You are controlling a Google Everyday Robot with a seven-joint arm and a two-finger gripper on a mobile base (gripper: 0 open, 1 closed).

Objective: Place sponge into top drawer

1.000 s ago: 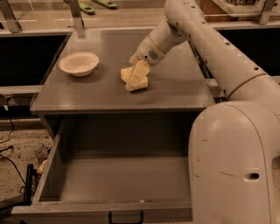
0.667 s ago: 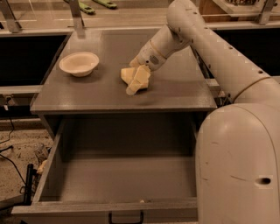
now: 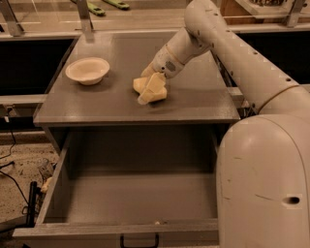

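Gripper (image 3: pixel 148 91) sits down upon the sponge (image 3: pixel 161 94), which lies right of the bowl (image 3: pixel 87 70) on the cabinet top (image 3: pixel 198 97). Its grip cannot be told. The top drawer (image 3: pixel 140 198) stands open below the bowl, towards the camera.

Colour reference:
- Sponge (image 3: pixel 160 93): pale yellow, plain.
- Gripper (image 3: pixel 147 95): positioned over the desk (image 3: pixel 198 99) centre, jaws pale yellow, at the sponge and nearly the same tone as it.
- Arm (image 3: pixel 232 51) and robot body (image 3: pixel 264 184): off-white, with small dark marks on the body.
- Bowl (image 3: pixel 87 71): cream, no pattern.
- Desk: uniform matt grey.
- Top drawer (image 3: pixel 121 227): dark grey inside and out.
- Handle (image 3: pixel 139 240): black.
- Two objects (image 3: pixel 116 4) at the far edge: green.
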